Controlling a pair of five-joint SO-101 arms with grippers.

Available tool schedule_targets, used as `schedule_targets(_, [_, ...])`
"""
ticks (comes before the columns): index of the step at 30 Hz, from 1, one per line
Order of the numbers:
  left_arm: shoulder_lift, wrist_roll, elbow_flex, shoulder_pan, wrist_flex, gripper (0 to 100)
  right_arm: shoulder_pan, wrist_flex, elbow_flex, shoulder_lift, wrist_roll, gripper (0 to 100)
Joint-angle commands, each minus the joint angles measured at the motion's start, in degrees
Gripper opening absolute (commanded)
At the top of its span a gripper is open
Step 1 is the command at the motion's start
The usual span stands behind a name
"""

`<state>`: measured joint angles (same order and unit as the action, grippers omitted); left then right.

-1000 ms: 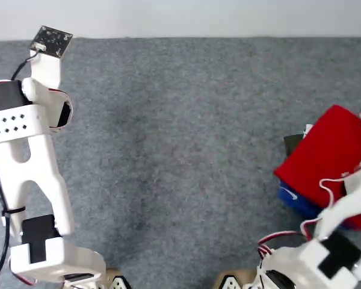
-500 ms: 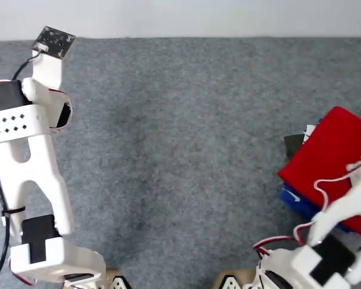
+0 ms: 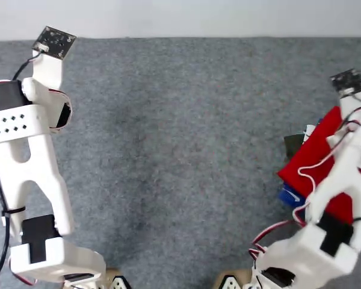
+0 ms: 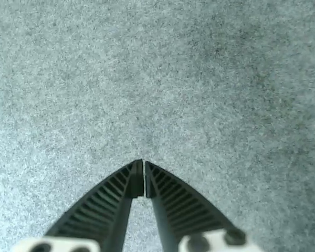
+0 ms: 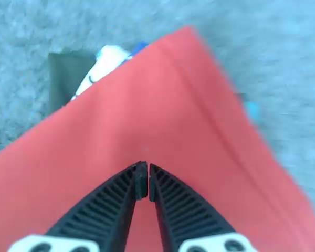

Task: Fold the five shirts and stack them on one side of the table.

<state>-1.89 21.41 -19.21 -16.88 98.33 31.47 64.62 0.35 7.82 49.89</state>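
The jaws of the right gripper (image 5: 147, 176) are closed, tip against tip, with nothing between them. They hang directly over the flat folded red cotton shirt (image 5: 163, 115); whether the tips touch the cloth cannot be told. This red shirt is the top of a stack at the right side of the grey felt-covered table (image 3: 180, 150). From under it, corners of other clothes look out: a dark green folded shirt (image 5: 63, 73), a white garment (image 5: 107, 58) and a dark blue folded shirt (image 3: 287, 195). In the high view the red shirt (image 3: 316, 159) lies turned, its edges slanted to the table's edges. The right arm (image 3: 334, 192) covers part of it, so its long axis cannot be told.

The jaws of the left gripper (image 4: 144, 170) are closed too and hold nothing; below them is bare grey felt. The left arm (image 3: 30, 150) stands at the left edge, well apart from the stack.

So the stack lies straight below the right jaws, and the right arm is much the nearer one. All the cloth in view is gathered in this one stack, so the folding seems nearly finished, though five shirts cannot be counted. Any last straightening would probably fall to the right arm, which would first have to open its jaws.
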Motion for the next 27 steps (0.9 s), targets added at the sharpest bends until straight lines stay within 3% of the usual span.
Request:
schedule_targets(1, [0.88, 0.18, -2.15, 0.18, 0.18, 1, -1.27, -0.48, -2.81, 1.27, -4.40, 0.9])
schedule_targets(5, [0.79, 0.18, -2.07, 0.18, 0.35, 1, -2.86, 4.53, -2.81, -3.82, -11.16, 0.9])
schedule_targets(12, [0.88, -1.49, -1.80, 1.05, 2.20, 1, -6.29, 15.96, -2.81, -16.31, -16.35, 0.9])
schedule_targets(21, [9.41, -20.92, -0.40, 10.81, 2.11, 1, -8.04, 30.46, -2.46, -28.09, -29.10, 0.9])
schedule_targets(27, [16.62, -29.63, 9.27, 17.23, 1.93, 1, -8.04, 36.79, -2.46, -30.11, -34.20, 0.9])
